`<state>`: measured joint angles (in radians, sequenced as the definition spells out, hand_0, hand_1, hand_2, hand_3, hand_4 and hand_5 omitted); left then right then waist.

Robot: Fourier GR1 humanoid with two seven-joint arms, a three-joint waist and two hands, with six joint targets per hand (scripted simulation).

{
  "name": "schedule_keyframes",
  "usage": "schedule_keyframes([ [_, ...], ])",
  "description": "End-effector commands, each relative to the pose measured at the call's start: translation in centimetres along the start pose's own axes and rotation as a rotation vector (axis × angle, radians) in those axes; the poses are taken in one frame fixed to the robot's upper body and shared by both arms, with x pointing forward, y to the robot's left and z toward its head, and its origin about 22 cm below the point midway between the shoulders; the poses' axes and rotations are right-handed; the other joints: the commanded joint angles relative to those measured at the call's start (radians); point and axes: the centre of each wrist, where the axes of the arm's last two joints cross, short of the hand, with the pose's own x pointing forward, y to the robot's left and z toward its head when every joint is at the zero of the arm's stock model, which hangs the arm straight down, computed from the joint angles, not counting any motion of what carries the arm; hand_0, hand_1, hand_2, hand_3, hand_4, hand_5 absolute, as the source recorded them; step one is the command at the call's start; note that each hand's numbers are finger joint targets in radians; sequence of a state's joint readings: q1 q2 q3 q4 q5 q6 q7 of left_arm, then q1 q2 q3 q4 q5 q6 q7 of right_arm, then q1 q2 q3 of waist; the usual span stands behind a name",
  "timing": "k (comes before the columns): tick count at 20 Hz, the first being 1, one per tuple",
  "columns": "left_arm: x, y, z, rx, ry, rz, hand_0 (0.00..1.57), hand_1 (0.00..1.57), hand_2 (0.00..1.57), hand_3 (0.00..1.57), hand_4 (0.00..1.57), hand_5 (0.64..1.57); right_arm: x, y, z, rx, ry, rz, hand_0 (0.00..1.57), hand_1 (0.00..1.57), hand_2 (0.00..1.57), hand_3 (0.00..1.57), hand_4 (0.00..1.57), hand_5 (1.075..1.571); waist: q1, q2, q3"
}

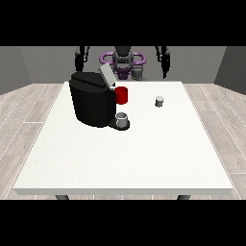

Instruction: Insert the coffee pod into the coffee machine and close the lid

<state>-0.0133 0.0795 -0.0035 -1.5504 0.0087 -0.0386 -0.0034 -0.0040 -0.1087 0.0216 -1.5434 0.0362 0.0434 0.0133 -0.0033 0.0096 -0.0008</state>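
Both hands hang at the far edge of the bench, raised beside the robot's body and well apart from everything on it. The hand at the view's right (165, 61) and the hand at the view's left (79, 58) each show as a dark shape pointing downward; whether their fingers are spread or curled I cannot tell, and neither holds anything.

Outward from the hand at the view's right, the coffee pod (159, 101) stands upright on the white bench (125, 158), a small grey cup alone on the right half of the far part. Well to its left sits the black coffee machine (91, 98), with its lid (106, 76) tilted up and open. A red part (121, 95) shows at the machine's front just under the lid, and a small grey cup (122, 119) rests on the machine's base below it.

As I judge it, the task is at its very start: the pod is untouched and the reach has not begun. The next move calls for the hand at the view's right, the nearer one, to come down over the pod and close round it before carrying it to the opening under the raised lid.
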Motion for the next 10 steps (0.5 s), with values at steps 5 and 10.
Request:
schedule_keyframes([
  [5,-0.9,2.9,0.8,-0.01,-0.142,0.022,0.0,0.0,0.0,0.0,0.26,1.571,-2.4,0.0,1.2,-0.038,0.018,-0.052,0.0,0.0,0.0,0.0,0.13,1.571,0.006,-0.027,0.0007],
  [10,-0.3,3.9,1.6,-0.049,-0.118,-0.147,0.0,0.0,0.0,0.0,0.21,1.571,-3.1,-1.0,1.8,-0.272,-0.085,-0.113,0.0,0.0,0.0,0.0,0.09,1.571,0.0,-0.05,0.0016],
])
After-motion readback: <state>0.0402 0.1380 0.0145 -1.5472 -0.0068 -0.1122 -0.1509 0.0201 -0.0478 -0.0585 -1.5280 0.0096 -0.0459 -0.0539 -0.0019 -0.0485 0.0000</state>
